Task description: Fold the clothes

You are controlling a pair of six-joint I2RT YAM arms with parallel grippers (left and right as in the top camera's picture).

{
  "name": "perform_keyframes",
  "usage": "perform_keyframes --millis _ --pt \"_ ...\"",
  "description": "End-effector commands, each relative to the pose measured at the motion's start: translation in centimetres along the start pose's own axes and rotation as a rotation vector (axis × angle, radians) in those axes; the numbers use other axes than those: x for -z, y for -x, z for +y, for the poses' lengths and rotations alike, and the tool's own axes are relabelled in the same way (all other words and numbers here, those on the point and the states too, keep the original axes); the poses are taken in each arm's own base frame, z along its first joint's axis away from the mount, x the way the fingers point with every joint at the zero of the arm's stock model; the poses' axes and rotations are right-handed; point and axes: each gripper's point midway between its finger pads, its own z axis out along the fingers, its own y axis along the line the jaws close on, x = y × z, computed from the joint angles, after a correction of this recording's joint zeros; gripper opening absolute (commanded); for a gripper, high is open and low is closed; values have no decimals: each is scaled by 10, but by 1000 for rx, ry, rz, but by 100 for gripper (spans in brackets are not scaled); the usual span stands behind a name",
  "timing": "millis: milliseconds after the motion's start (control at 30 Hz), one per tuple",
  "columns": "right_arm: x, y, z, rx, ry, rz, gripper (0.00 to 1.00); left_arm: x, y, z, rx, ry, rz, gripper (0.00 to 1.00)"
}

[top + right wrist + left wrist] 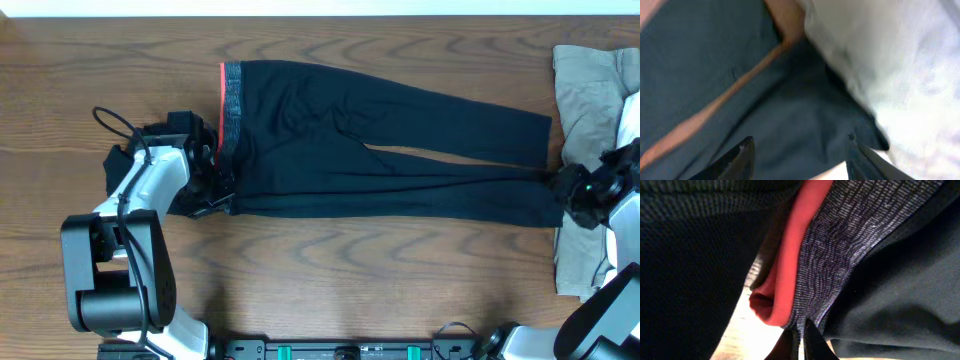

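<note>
Long black pants (400,140) lie flat across the table, with the waist at the left and both legs running right. The grey inner waistband (232,105) has a red-orange edge. My left gripper (212,192) is at the waist's near corner. In the left wrist view its fingers (802,337) are shut on the grey waistband (840,250), beside the red edge (790,280). My right gripper (562,188) is at the near leg's cuff. In the right wrist view its fingers (800,155) are spread apart over the black leg fabric (805,115).
A khaki garment (590,90) and a white piece (630,120) lie at the right edge, touching the leg ends. More light fabric (575,260) lies near the right arm and shows in the right wrist view (900,65). Bare wood (350,270) lies in front of the pants.
</note>
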Motion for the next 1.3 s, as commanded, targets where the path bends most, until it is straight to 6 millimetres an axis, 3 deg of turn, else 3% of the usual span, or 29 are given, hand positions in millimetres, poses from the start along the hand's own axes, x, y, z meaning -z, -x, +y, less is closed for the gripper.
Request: perform_keyframes --millis 0,133,500,633,800,833,900,933,1100,1267 --pt "-1 9 -2 1 -23 -46 53 -6 -7 3 -2 9 32 6" --pt "-6 11 -4 9 -33 -48 50 -6 -7 3 -2 9 32 6" --pt "-44 -6 -25 20 -95 60 52 -6 -7 3 -2 9 31 6" --pt "-43 -6 -25 19 -95 59 52 -6 -6 3 -2 9 30 6" --pt "-44 -7 -23 17 -85 66 43 -6 -4 2 -4 5 19 6" --pt "-43 -7 -25 18 -93 63 43 -6 -3 2 -4 4 18 6" --pt "-42 -1 -28 12 -101 43 57 -6 -3 1 -4 4 18 7" --pt "-41 3 -27 7 -88 35 59 -6 -3 1 -4 4 18 6" --pt "-30 23 -16 26 27 9 57 -6 -3 1 -4 4 17 6" --pt "-28 22 -17 21 55 21 55 -6 -2 1 -5 2 13 6"
